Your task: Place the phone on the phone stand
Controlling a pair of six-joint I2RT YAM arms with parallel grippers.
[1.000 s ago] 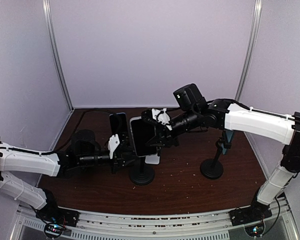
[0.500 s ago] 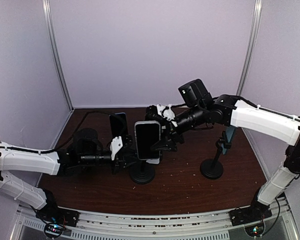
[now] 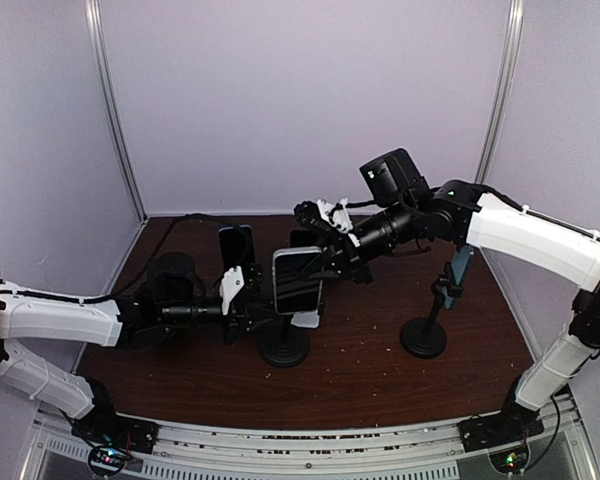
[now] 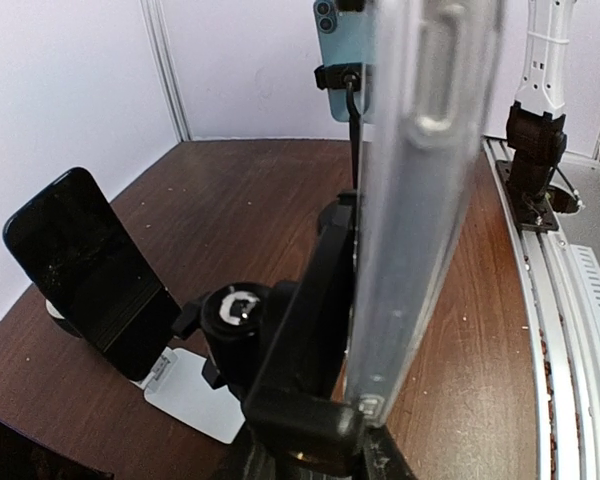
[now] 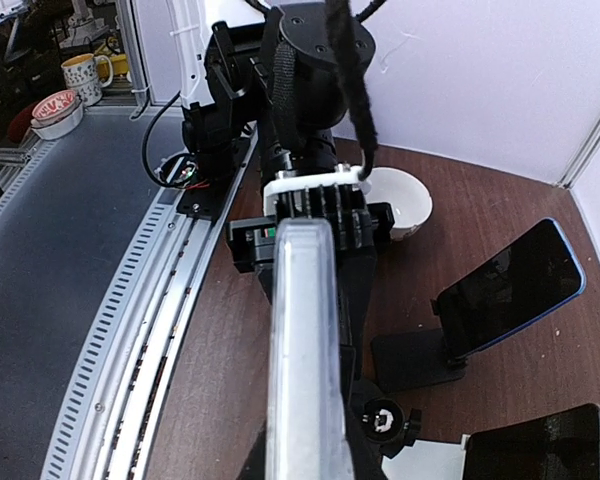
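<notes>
Phone point(image 3: 297, 282) in right gripper at phone stand point(image 3: 284, 348), blue phone point(image 3: 463, 268) on right stand point(image 3: 423, 338)

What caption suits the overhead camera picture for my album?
Left gripper and right gripper meet at the phone stand, phone still held in the right one.

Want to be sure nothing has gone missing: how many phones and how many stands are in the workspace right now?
Phones: 4 (clear-cased phone, light-blue phone, black phone, blue-rimmed phone)
Stands: 4 (centre pole stand, right pole stand, white stand, flat black stand)
Total: 8
</notes>
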